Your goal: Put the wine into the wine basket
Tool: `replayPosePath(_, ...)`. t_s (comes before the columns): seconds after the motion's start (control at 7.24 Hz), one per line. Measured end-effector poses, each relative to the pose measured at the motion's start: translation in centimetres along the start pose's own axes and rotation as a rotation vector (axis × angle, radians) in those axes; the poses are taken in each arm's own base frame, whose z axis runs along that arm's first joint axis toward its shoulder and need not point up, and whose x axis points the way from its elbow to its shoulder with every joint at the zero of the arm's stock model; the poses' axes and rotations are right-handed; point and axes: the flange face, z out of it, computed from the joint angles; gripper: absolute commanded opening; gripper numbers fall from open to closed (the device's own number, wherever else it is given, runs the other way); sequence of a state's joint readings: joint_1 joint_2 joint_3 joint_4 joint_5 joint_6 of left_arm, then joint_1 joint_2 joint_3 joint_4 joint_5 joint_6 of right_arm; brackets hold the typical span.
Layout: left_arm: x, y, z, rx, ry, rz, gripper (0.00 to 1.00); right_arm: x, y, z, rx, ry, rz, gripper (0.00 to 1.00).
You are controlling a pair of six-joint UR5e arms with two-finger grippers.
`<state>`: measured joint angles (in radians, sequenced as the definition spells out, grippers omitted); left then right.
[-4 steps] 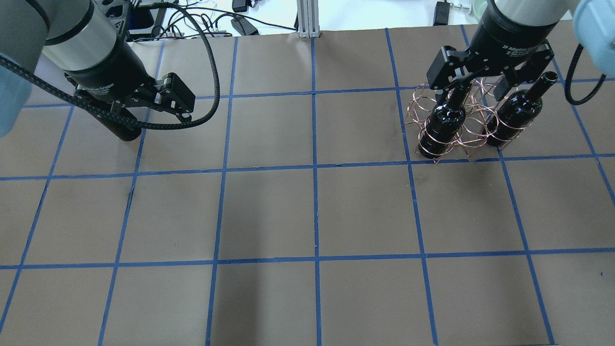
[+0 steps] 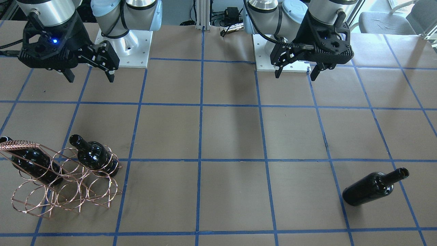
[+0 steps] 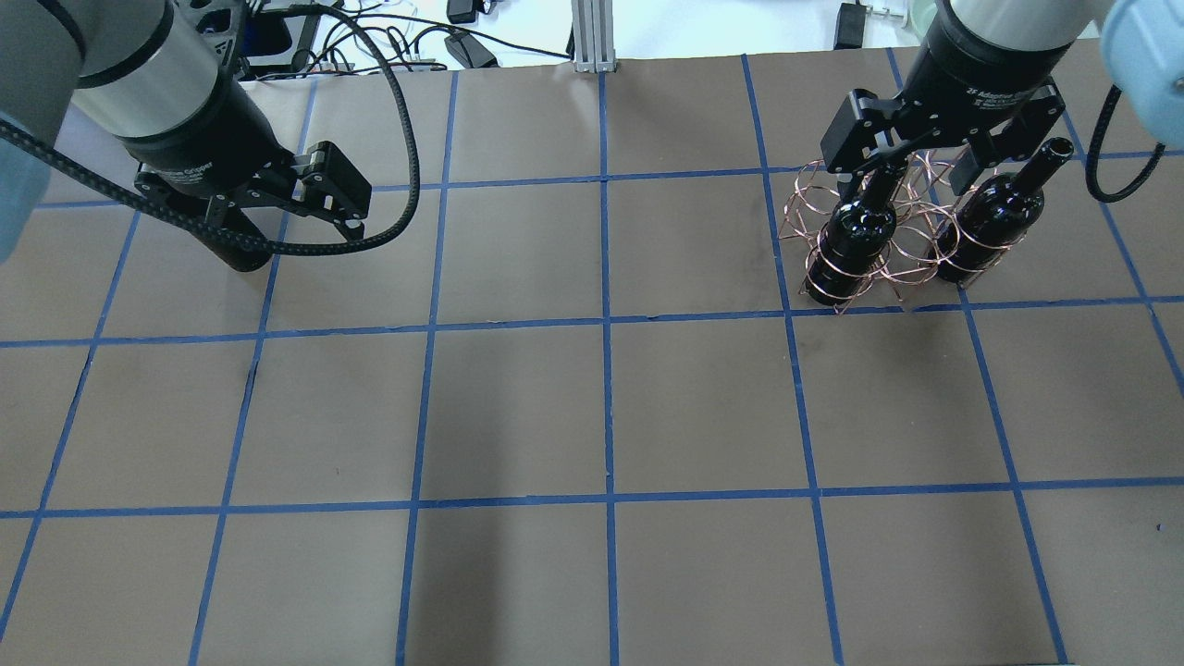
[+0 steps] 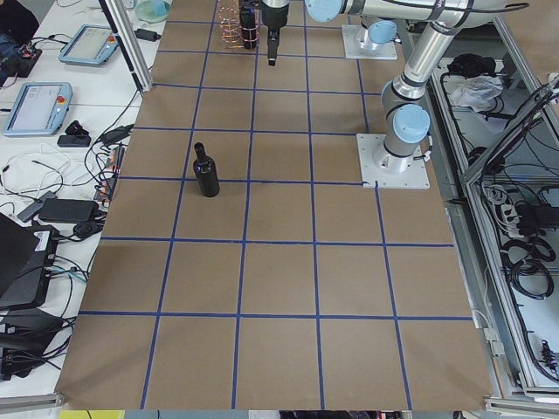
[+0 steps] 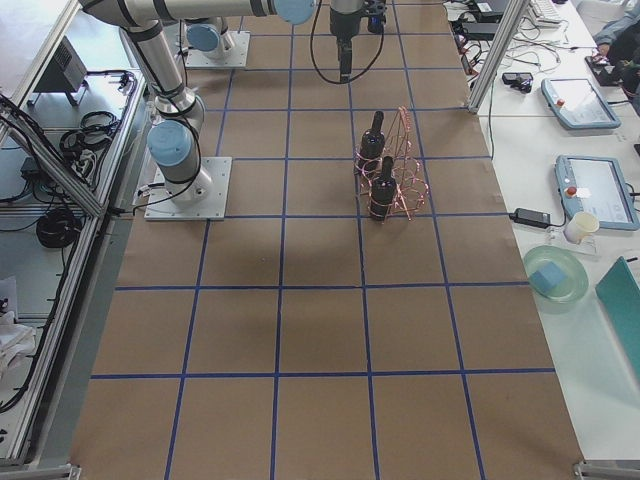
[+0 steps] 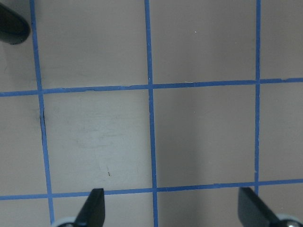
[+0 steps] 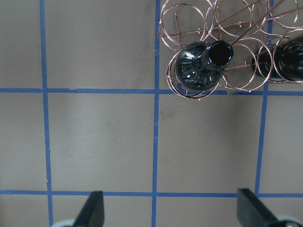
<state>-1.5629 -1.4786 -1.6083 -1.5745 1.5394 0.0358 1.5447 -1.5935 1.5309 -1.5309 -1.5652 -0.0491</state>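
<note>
Seen from across the table, the wine stands alone on the table at 4 o'clock, with lots of bare room around it. The wine basket sits at 8 o'clock, close to the side edge, and two dark bottles stand in its rings. Far back, the left gripper at 1 o'clock and the right gripper at 11 o'clock hang wide open, holding nothing.

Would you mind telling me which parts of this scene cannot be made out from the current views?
Overhead view: the left gripper hides the wine except its base.
Left wrist view: the top-left corner cuts off the wine.
Overhead view: the right gripper covers the handle and back rings of the wine basket.
Exterior left view: the wine basket is too small to count its rings.
</note>
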Motion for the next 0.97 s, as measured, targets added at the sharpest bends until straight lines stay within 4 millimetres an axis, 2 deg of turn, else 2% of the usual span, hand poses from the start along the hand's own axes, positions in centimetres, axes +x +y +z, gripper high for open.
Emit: replayPosePath(0.97, -0.88, -0.33, 0.59, -0.024, -0.004, -0.013, 1.0, 0.0, -0.04, 0.06, -0.001, 0.0, 0.0, 1.0)
